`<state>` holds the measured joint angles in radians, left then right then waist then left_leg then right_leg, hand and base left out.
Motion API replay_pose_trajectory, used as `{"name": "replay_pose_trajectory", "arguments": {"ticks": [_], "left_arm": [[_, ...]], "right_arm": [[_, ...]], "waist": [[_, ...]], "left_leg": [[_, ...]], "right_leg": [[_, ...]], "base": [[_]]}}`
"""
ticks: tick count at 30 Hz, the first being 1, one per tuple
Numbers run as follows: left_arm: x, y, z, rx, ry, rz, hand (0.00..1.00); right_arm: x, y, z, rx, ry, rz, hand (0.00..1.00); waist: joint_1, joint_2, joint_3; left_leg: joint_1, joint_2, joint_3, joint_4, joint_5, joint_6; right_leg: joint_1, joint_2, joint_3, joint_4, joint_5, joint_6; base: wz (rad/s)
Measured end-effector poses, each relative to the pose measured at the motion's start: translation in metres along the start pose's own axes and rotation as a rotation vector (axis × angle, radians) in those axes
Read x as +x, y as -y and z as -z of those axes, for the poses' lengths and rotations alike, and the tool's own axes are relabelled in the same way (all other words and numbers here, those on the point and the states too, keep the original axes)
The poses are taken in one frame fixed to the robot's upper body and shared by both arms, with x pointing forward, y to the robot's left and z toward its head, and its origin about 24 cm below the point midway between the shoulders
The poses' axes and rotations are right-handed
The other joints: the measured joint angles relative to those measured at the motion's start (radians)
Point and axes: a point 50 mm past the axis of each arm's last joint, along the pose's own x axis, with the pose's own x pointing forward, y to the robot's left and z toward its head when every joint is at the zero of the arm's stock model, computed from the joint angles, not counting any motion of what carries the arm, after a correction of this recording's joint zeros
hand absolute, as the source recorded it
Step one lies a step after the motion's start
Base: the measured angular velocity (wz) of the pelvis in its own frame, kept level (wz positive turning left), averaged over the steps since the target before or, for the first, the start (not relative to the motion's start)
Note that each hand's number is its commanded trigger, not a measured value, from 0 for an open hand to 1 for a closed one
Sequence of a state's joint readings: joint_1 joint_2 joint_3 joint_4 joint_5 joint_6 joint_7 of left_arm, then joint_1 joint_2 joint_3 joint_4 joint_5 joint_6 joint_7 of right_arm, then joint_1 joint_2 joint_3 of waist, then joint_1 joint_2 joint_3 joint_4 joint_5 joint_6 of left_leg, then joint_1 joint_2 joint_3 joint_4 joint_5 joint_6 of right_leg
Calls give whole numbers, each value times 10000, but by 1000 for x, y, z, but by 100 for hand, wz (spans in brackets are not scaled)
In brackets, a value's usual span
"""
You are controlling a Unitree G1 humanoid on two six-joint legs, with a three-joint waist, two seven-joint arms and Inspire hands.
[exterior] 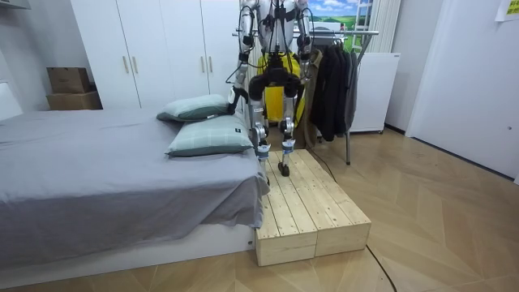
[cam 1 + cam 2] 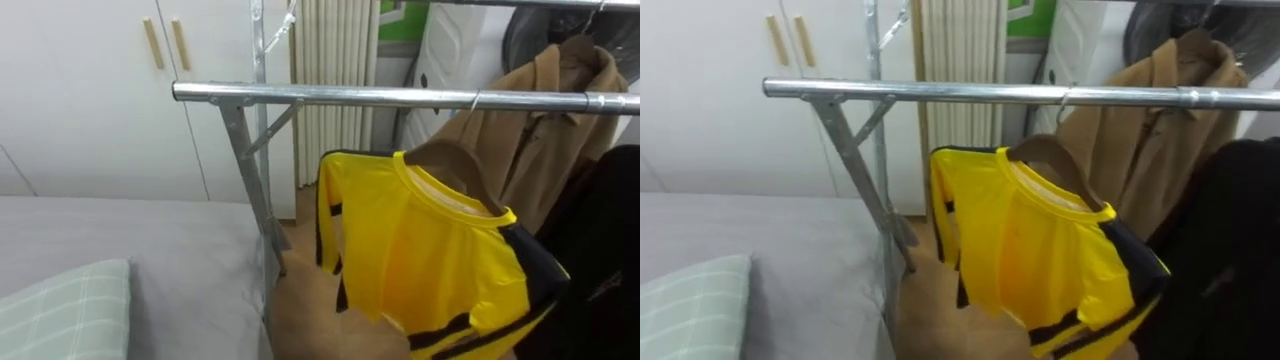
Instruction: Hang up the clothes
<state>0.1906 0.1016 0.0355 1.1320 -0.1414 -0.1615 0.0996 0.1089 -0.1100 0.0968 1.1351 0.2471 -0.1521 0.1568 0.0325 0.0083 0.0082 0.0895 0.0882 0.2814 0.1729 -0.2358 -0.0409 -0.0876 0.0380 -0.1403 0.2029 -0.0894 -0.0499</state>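
A yellow shirt (image 2: 420,240) with black trim hangs on a wooden hanger (image 2: 445,160). The hanger's wire hook (image 2: 475,100) sits over the metal rail (image 2: 380,96) of the clothes rack. The shirt hangs tilted, its lower edge towards the right. In the room view I stand on a wooden platform (image 1: 312,207) facing the rack, with the yellow shirt (image 1: 276,101) in front of my legs. My left hand (image 1: 236,96) is low at my side and my right hand (image 1: 309,58) is by the hung clothes; both are too small to read.
A brown coat (image 2: 545,130) and a black garment (image 2: 610,250) hang right of the shirt. The rack's slanted strut (image 2: 245,165) stands at the left end. A grey bed (image 2: 130,250) with a checked pillow (image 2: 60,310) lies left. White cupboards (image 2: 100,90) stand behind.
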Motion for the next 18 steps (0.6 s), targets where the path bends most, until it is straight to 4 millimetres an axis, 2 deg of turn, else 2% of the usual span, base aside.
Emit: {"name": "replay_pose_trajectory", "arguments": {"ticks": [3, 6, 8, 10, 11, 13, 14, 15, 16, 18], "left_arm": [[-1, 0, 2, 127, 33, 61, 0], [-1, 2, -1, 122, 194, 246, 0], [-1, 3, -2, 105, 219, 333, 0], [1, 3, -6, 109, 320, 368, 0], [1, 3, -7, 111, 347, 365, 0], [1, 0, -6, -2, 316, 285, 0], [1, -1, -6, -33, 298, 264, 0], [1, -1, -6, -62, 296, 249, 0], [1, -2, -6, -109, 288, 244, 0], [0, -4, -1, -201, 116, 166, 0]], "right_arm": [[1, -1, -4, -52, 86, -77, 0], [3, -2, -9, -128, 195, -240, 0], [4, -2, -10, -80, 166, -277, 0], [2, 2, -5, 97, -23, -191, 0], [2, 3, -5, 117, -41, -162, 0], [0, 9, -3, 208, -109, 15, 0], [0, 11, -3, 268, -110, 78, 0], [-1, 15, -2, 325, -144, 198, 0], [-1, 18, -1, 321, -223, 286, 0], [-2, 21, -2, 261, -253, 358, 0]], "waist": [[131, 55, -16], [292, 114, -31], [264, 187, 0], [228, 174, -2], [228, 165, 4], [216, 124, 25], [197, 112, 34], [213, 121, 27], [261, 124, 2], [346, 118, -5]], "left_leg": [[-364, -1, -489, 212, 4, -3], [-804, 12, -950, 583, 10, -16], [-997, 37, -938, 679, 44, -27], [-1217, 42, -549, 812, 278, -17], [-1264, 72, -339, 864, 314, -3], [-1320, 363, 901, 1101, 393, 1], [-1338, 430, 1202, 1196, 400, 3], [-1372, 558, 1611, 1349, 403, 8], [-1358, 589, 1895, 1386, 413, 24], [-1297, 564, 2054, 1316, 449, 37]], "right_leg": [[20, -175, -512, 16, -129, 4], [3, -313, -1124, 31, -264, -113], [153, -448, -1681, 13, -409, -111], [416, -735, -2642, -14, -658, -59], [465, -801, -2874, -5, -729, -45], [756, -1032, -3848, 0, -968, 38], [841, -1088, -4106, 10, -1027, 53], [1007, -1170, -4549, 32, -1134, 103], [1130, -1237, -4852, 42, -1213, 146], [1307, -1317, -5189, 45, -1299, 259]], "base": [[51], [68], [90], [124], [128], [123], [124], [108], [96], [61]]}}
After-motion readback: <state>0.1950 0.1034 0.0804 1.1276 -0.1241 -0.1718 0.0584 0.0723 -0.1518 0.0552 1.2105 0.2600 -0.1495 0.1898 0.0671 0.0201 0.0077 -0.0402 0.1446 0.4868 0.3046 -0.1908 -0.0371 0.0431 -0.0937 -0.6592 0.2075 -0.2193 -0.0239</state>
